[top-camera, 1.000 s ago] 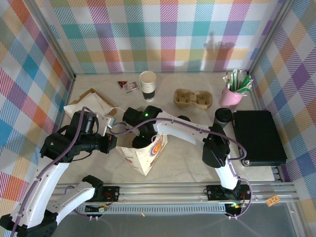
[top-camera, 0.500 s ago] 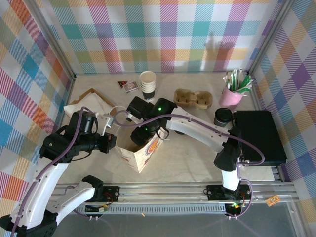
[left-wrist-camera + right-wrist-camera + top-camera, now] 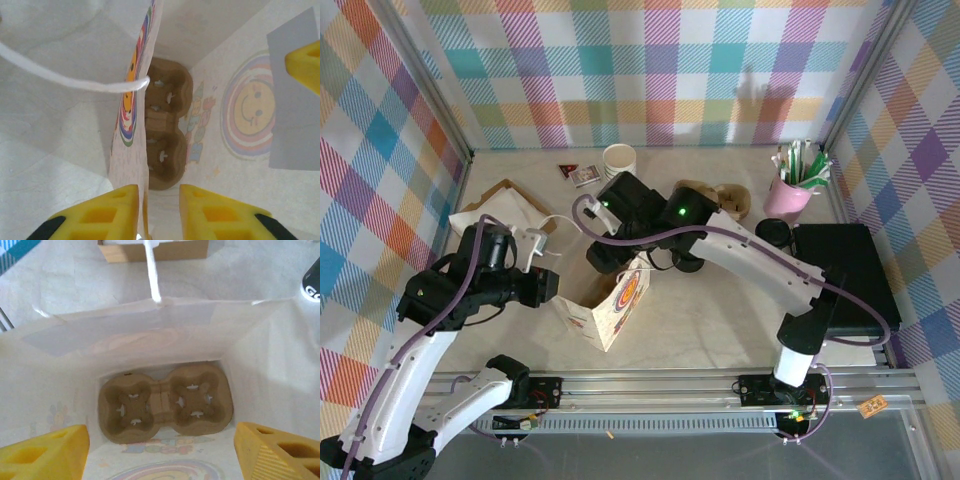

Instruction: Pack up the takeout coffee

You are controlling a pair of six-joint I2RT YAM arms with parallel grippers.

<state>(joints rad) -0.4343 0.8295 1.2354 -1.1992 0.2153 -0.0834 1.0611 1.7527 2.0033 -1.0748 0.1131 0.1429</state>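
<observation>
Left tool [image 3: 159,200], nearest the arm bases: yellow fingers stand a little apart. The near wall of the paper bag [image 3: 618,308] rises in the gap and lies against one finger, with no visible pinch. Judged purpose: steadying that wall so the mouth is held wide. White cord handle [image 3: 65,82] loops off to the side, away from the opening.

Bag stands upright on the counter [image 3: 710,320], mouth up, smiley print on its faces. Contents: one brown pulp cup carrier [image 3: 165,402] lying flat on the bottom, both wells vacant. No cup inside.

Right tool [image 3: 160,450] hangs over the bag mouth, fingers spread wide, nothing between them. Its wrist view looks straight down at the carrier. Reads as free for the next pick.

Takeout coffee [image 3: 775,234], black lid on, stands on the counter well to the right of the bag, beyond the right forearm. It sits just beside the left edge of a flat black case [image 3: 845,275]. Not packed yet; the likely next job is to fetch it and seat it in a well.

Back row:
- stack of lidless cups [image 3: 618,157]
- second carrier [image 3: 728,197], partly hidden behind the arm
- pink pot [image 3: 785,195] holding sticks and sachets

Far left: open cardboard box [image 3: 505,192] with white paper in it.
</observation>
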